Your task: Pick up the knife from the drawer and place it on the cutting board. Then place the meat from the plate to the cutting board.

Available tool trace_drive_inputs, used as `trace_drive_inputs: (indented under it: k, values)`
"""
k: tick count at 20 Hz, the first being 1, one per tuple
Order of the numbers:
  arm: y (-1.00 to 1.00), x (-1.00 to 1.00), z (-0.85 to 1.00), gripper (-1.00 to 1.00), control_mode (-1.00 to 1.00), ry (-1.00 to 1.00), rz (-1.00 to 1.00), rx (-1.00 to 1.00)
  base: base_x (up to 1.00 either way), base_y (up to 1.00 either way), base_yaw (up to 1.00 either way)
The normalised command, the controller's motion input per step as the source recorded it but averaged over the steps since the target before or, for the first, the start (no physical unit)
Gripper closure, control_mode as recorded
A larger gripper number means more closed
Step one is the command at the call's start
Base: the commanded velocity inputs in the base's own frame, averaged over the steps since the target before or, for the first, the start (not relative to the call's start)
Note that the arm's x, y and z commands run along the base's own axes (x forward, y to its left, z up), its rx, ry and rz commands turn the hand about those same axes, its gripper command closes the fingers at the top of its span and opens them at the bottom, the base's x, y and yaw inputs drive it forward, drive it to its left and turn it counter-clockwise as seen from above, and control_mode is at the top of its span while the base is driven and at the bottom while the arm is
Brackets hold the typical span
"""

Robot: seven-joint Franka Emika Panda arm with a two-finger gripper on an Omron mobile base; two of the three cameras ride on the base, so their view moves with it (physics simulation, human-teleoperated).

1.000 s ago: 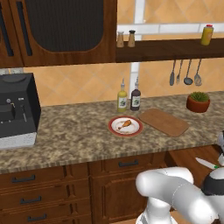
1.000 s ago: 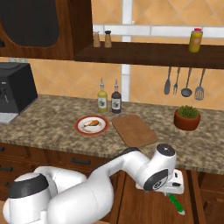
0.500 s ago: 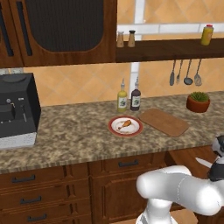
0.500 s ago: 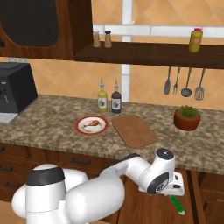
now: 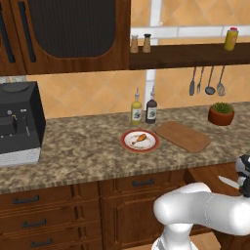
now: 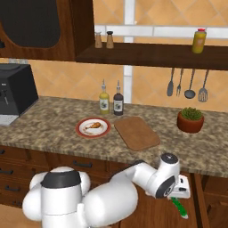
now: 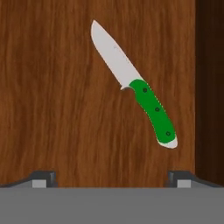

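1. The knife (image 7: 133, 84) lies flat on the wooden floor of the open drawer (image 7: 52, 87), loose, nothing touching it.
2. The jaws stand wide apart and empty; the gripper (image 7: 111, 177) looks straight down at the drawer floor, with the two tips at the bottom edge of the hand view.
3. Key relation: the knife sits ahead of the jaws and slightly off toward the green-handle side, not between the tips yet.
4. The knife's long axis runs diagonal to the line between the tips: blade tip far from the jaws, handle end nearer and close to the drawer's dark side wall.
5. Judgement: next move needs a short advance over the handle plus a wrist roll to square the jaws across it, then descent.
6. The board (image 6: 136, 132) lies on the table just beside the plate (image 6: 93, 128); the drumstick (image 6: 92, 125) is still on the plate.
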Motion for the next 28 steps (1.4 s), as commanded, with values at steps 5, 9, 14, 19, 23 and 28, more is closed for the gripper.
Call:
trace_drive_inputs:
  k: [5, 9, 14, 19, 23, 28]
  values:
    - [-0.32, 0.14, -0.33, -1.0, -1.0, 0.0, 0.0, 0.0, 0.0, 0.0, 0.0]
    - [-0.38, 0.33, -0.07, -1.0, -1.0, 0.0, 0.0, 0.0, 0.0, 0.0, 0.0]
    - [-0.12, 0.13, -0.21, -1.0, -1.0, 0.01, 0.0, 0.0, 0.0, 0.0, 0.0]
    - [-0.02, 0.01, -0.45, -1.0, -1.0, 0.02, 0.0, 0.0, 0.0, 0.0, 0.0]
    - [-0.03, 0.0, -0.26, -1.0, -1.0, 0.0, 0.0, 0.0, 0.0, 0.0, 0.0]
    - [-0.13, 0.01, -0.27, -1.0, -1.0, 0.0, 0.0, 0.0, 0.0, 0.0, 0.0]
